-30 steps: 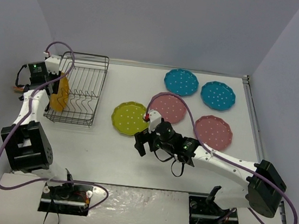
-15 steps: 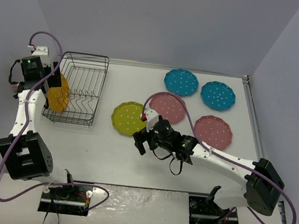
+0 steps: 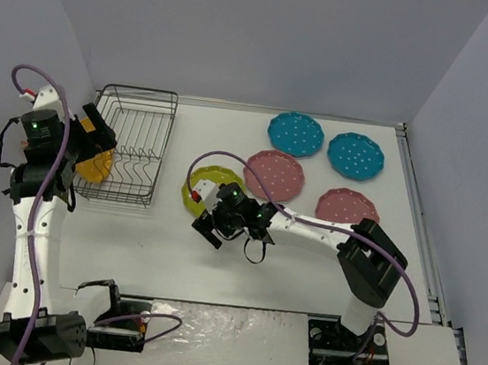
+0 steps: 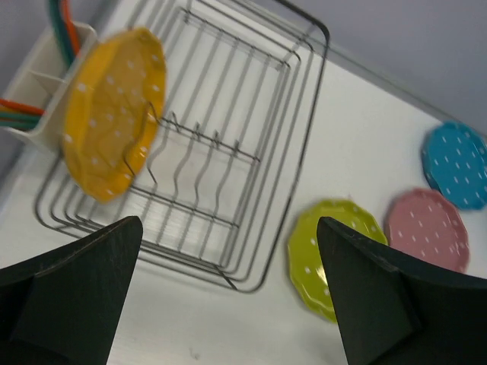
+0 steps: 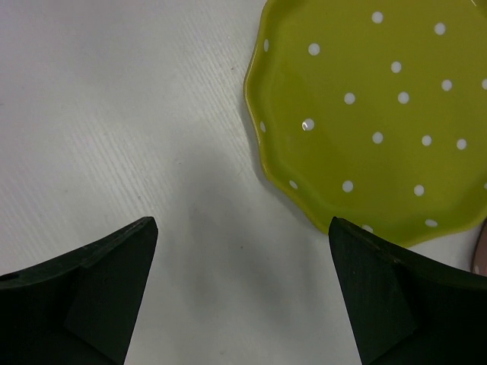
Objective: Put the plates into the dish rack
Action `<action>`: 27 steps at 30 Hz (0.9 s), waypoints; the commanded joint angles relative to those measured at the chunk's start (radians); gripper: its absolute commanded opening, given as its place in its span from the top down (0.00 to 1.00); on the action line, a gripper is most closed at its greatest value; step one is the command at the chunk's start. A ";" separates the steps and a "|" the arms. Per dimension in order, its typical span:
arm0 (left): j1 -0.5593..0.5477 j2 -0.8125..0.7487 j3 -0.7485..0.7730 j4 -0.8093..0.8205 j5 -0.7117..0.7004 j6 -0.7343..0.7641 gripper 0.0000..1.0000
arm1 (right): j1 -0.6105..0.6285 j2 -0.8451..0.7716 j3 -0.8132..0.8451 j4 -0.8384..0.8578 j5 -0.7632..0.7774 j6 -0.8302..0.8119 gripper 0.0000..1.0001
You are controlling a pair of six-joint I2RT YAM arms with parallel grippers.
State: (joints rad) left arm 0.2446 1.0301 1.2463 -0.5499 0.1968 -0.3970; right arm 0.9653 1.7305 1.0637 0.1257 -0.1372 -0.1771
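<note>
The orange plate (image 3: 96, 166) (image 4: 114, 110) stands on edge at the left end of the black wire dish rack (image 3: 139, 90) (image 4: 304, 129). My left gripper (image 3: 101, 138) (image 4: 228, 220) hangs open above the rack's near left side, holding nothing. The yellow-green plate (image 3: 192, 183) (image 4: 335, 255) (image 5: 380, 106) lies flat right of the rack. My right gripper (image 3: 209, 231) (image 5: 242, 220) is open and low over the table at that plate's near edge, bare table between its fingers. Two pink plates (image 3: 274, 175) (image 3: 348, 204) and two teal plates (image 3: 295, 134) (image 3: 355, 155) lie flat further right.
A white holder (image 4: 38, 106) with coloured utensils hangs on the rack's left side, close to the orange plate. Grey walls close in the table on the left, back and right. The right arm's cable loops above the yellow-green plate.
The left gripper opened, let go of the orange plate in the rack and drew back up. The right gripper slid left to the yellow-green plate's near edge.
</note>
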 commanded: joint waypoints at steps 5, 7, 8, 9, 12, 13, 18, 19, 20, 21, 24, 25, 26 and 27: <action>-0.168 -0.096 -0.095 -0.151 0.090 -0.107 0.03 | -0.048 0.145 0.103 0.035 -0.030 -0.149 0.15; -0.189 -0.115 -0.136 -0.148 0.093 -0.116 0.03 | -0.070 0.162 0.112 0.034 -0.043 -0.165 0.19; -0.198 -0.120 -0.155 -0.145 0.094 -0.126 0.03 | -0.079 0.175 0.117 0.034 -0.061 -0.171 0.21; -0.205 -0.122 -0.170 -0.143 0.097 -0.133 0.03 | -0.083 0.181 0.121 0.031 -0.070 -0.176 0.24; -0.226 -0.120 -0.203 -0.134 0.104 -0.149 0.03 | -0.086 0.189 0.120 0.017 -0.083 -0.185 0.34; -0.232 -0.122 -0.211 -0.133 0.103 -0.152 0.03 | -0.085 0.192 0.116 0.019 -0.076 -0.182 0.36; -0.322 -0.119 -0.238 -0.152 0.079 -0.193 0.03 | -0.091 0.210 0.058 0.026 -0.077 -0.165 0.47; -0.340 -0.122 -0.249 -0.150 0.076 -0.204 0.03 | -0.091 0.210 0.045 0.029 -0.088 -0.161 0.51; -0.366 -0.122 -0.257 -0.150 0.072 -0.215 0.03 | -0.091 0.210 0.035 0.032 -0.098 -0.153 0.60; -0.376 -0.120 -0.265 -0.147 0.069 -0.226 0.03 | -0.091 0.208 0.019 0.035 -0.111 -0.147 0.64; -0.434 -0.111 -0.277 -0.160 0.025 -0.261 0.03 | -0.090 0.198 -0.026 0.071 -0.125 -0.105 0.93; -0.452 -0.111 -0.287 -0.157 0.014 -0.276 0.03 | -0.087 0.188 -0.048 0.086 -0.129 -0.084 1.00; -0.463 -0.113 -0.304 -0.147 0.012 -0.302 0.03 | -0.085 0.166 -0.076 0.104 -0.141 -0.069 1.00; -0.475 -0.116 -0.321 -0.136 0.011 -0.331 0.03 | -0.083 0.142 -0.103 0.122 -0.152 -0.053 1.00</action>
State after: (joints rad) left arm -0.1881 0.9206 0.9474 -0.7263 0.2490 -0.6173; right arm 0.8765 1.9144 1.0792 0.2873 -0.2252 -0.3364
